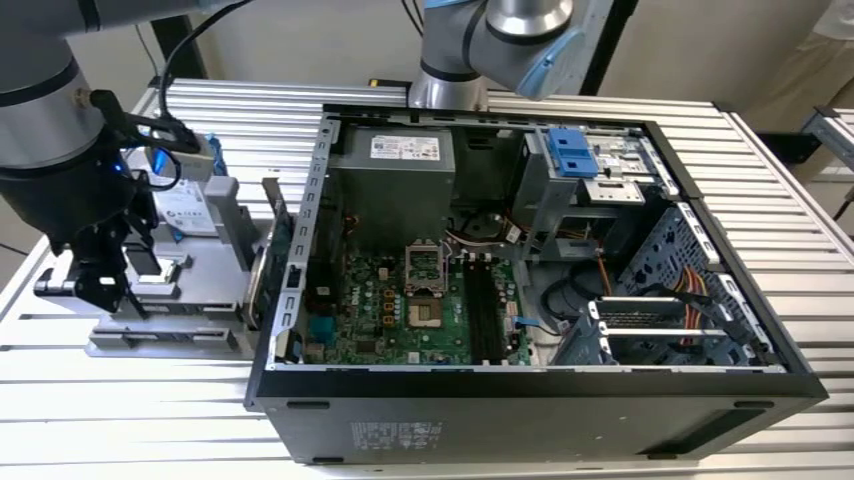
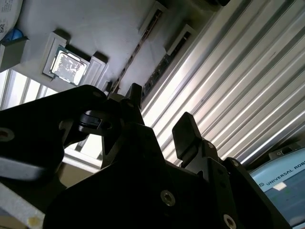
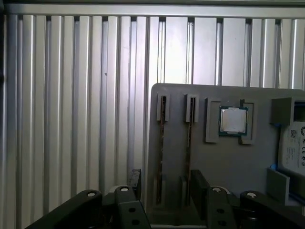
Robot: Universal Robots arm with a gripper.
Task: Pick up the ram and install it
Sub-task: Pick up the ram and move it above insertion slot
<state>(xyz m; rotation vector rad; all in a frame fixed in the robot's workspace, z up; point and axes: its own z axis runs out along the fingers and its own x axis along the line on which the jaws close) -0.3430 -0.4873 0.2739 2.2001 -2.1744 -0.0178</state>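
Observation:
Two thin ram sticks stand on edge in slots of a grey holder [image 3: 228, 162], one ram stick [image 3: 162, 148] beside the other [image 3: 189, 143]. In the second wrist view the same sticks [image 2: 141, 44] run edge-on past the holder's clips. My gripper [image 3: 167, 183] hangs open just above the near end of these slots, with nothing between its black fingers [image 3: 135, 179]. In the exterior view the gripper [image 1: 114, 290] is over the holder [image 1: 174, 335], at the exterior view's left of the open computer case [image 1: 534, 400]. The motherboard's long dark memory slots [image 1: 483, 312] lie inside the case.
A square silver CPU [image 3: 233, 120] sits in a pocket of the holder, and a hard drive [image 3: 293, 148] lies beyond it. The case walls, power supply [image 1: 394, 165] and drive cage [image 1: 667, 330] crowd the motherboard. A ribbed metal table [image 1: 134, 420] surrounds everything.

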